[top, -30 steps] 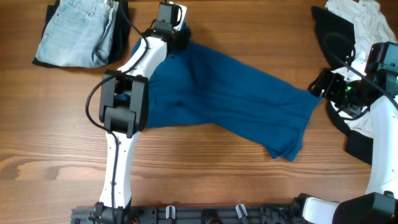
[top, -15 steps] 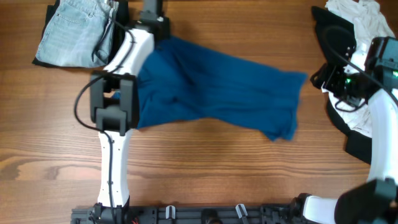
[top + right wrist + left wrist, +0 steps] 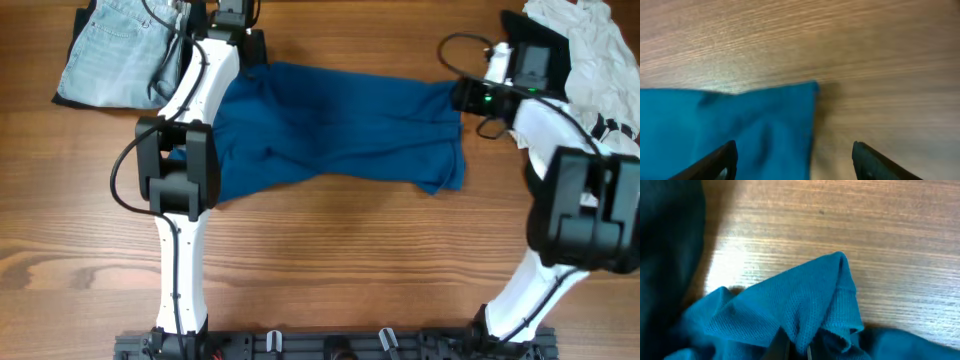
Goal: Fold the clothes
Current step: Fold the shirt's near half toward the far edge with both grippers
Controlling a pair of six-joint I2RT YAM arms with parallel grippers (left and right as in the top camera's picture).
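On the far surface [image 3: 330,260], my left claw [image 3: 792,347] pinches the blue cloth [image 3: 340,125] by a corner; it looks limp. My right claw [image 3: 796,160] gapes wide.

Overhead light is falling bright and even on the table [image 3: 330,260], casting only soft, short shadows; that view is rendering sharp. Ahead-left of the left gripper [image 3: 790,349] a pale glare patch is washing out the wood grain and a dark unfocused mass [image 3: 665,255] is filling the frame edge, while the blue cloth [image 3: 790,305] weave is resolving crisply. Ahead of the right gripper [image 3: 795,162] everything is smearing with blur, glare banding across the wood.
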